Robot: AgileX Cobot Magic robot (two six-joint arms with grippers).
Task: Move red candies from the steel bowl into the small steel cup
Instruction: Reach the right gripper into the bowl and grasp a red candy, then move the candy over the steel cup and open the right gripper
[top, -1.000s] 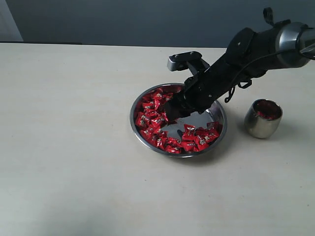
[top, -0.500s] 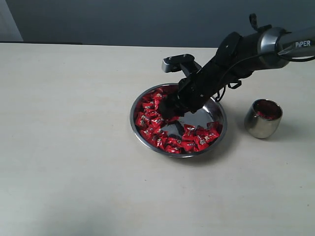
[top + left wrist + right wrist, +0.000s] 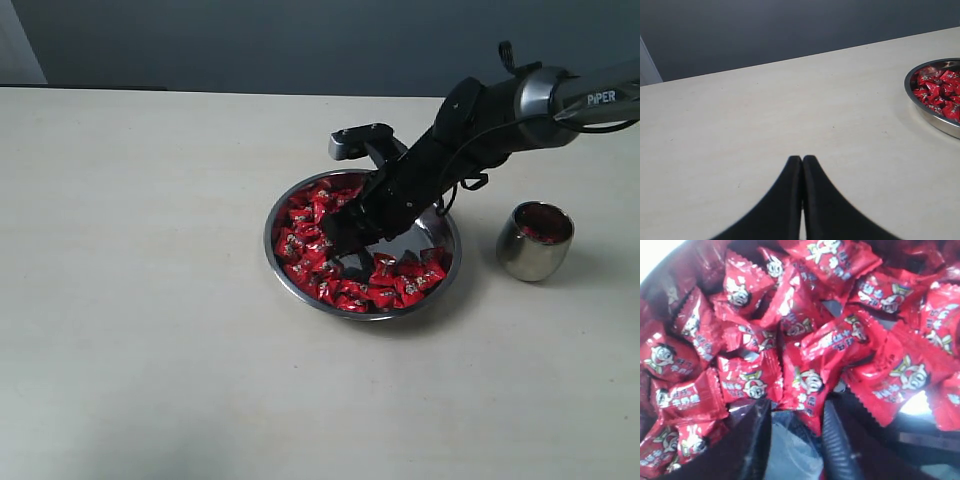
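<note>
Reaching, right gripper (image 3: 796, 415) spread, into red candies (image 3: 752, 385) just beyond its tips; next, probably closing on one and carrying it to the small steel cup (image 3: 535, 245).

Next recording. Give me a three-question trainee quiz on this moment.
1. True or false: the small steel cup is empty.
2. Which gripper is down among the red candies in the steel bowl: A left, B right?
3. Fill in: the left gripper has its fingers pressed ____.
Key: 1 false, red candies show inside it; 2 B, the right gripper; 3 together.
</note>
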